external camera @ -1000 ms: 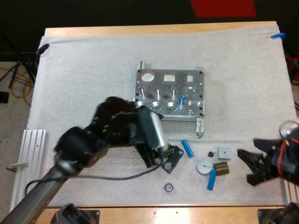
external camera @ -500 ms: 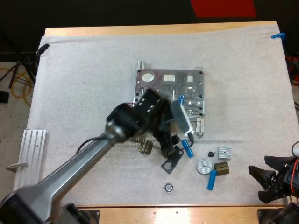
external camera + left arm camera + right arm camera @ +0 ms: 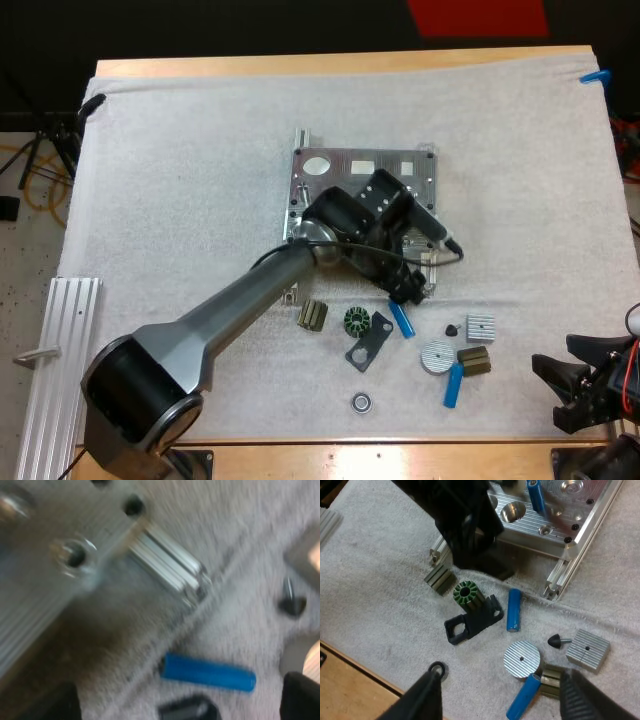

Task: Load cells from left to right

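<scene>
Left arm reaches across the mat to the fixture. The left gripper sits at the fixture's near right corner, by the end of the rail.

Left claw: fingers stand wide apart with nothing gripped.

Loose cell: lies flat on the mat just off that same corner, close under the open claw. The claw does not touch it.

Loaded cell: stands upright in a hole of the fixture, next to the dark bulk of the left arm.

Second cell: flat on the mat, farther right. Its upper end is just beside the disc and the brass block.

Right gripper: at the near right corner of the mat, well apart from the fixture. Its fingers are spread wide and empty.

Other loose parts on the mat in front of the fixture:
- Ribbed block, farthest left.
- Green part, just right of the ribbed block and touching the bracket.
- The bracket is black and flat, and lies between the green part and the loose cell.
- Ring, alone, nearest the table edge.
- Cone, small and dark, just beside the square block.
- The square block, cone, disc and brass block form a cluster to the right of the loose cell.
</scene>
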{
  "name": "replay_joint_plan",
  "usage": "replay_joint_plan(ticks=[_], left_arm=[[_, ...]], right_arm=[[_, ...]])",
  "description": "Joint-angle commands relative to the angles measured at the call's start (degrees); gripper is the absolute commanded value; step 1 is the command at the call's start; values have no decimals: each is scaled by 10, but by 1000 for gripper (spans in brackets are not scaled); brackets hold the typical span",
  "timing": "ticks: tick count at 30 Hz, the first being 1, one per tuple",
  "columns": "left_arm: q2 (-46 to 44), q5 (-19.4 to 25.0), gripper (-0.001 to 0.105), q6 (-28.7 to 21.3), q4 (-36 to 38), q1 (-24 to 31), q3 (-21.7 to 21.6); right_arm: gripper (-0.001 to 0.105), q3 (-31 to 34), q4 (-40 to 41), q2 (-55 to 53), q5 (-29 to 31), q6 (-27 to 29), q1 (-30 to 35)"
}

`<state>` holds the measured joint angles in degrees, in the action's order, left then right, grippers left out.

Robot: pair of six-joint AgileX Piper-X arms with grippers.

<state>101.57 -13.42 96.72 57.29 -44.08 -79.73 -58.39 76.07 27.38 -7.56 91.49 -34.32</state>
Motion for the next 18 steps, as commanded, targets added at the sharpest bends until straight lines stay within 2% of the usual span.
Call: replay_joint_plan(ticks=[1,3,5,6,8,10,14,18], left_arm=[[-5,6,78,-54,13,-14,-4],[-5,44,78,-109,14,-30,-4],[-5,92,78,-223,14,-53,-4],[-4,101,78,-240,13,-59,-4],[0,146,78,-327,-2,-80,-4],[6,173,78,-381,-20,-89,-4],[34,211,78,-464,-31,-97,-4],[59,244,78,-492,-40,-93,-4]], right_arm=[[51,-1,0,-2,-1,-1,0],[51,-1,0,-2,0,-1,0],[51,-1,0,-2,0,-1,0],[51,-1,0,-2,0,-1,0],[51,-1,0,-2,0,-1,0],[51,-1,0,-2,0,-1,0],[51,-1,1,-2,0,-1,0],[51,-1,10,-2,0,-1,0]])
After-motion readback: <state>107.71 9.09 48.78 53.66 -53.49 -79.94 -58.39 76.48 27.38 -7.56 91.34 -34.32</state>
